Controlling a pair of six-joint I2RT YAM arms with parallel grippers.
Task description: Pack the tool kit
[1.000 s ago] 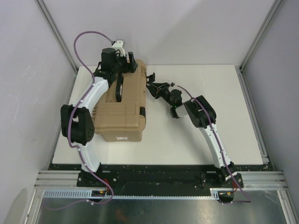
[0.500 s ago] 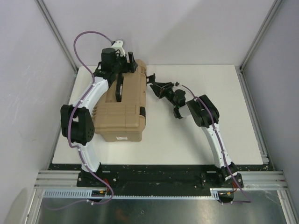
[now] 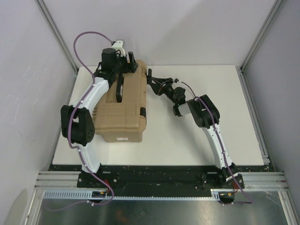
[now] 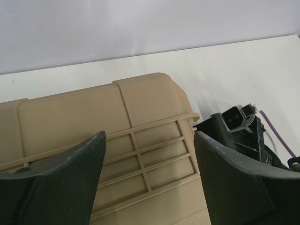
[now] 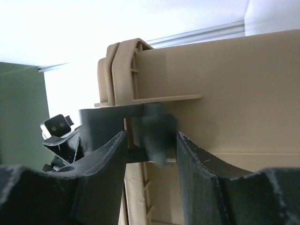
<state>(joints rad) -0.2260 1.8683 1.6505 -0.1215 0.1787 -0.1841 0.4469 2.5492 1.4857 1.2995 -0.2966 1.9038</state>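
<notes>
Tool kit: tan case, lid down, on left half of surface, long axis near-to-far. Contents hidden. Left claw hangs wide open and empty over far end of lid, likely to steady it. Right claw at far right edge, straddling black latch, probably to fasten it; grip cannot be told.

No legible text anywhere.

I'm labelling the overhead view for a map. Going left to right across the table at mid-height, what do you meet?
left arm's elbow → tan toolbox → right gripper → right arm's elbow
</notes>
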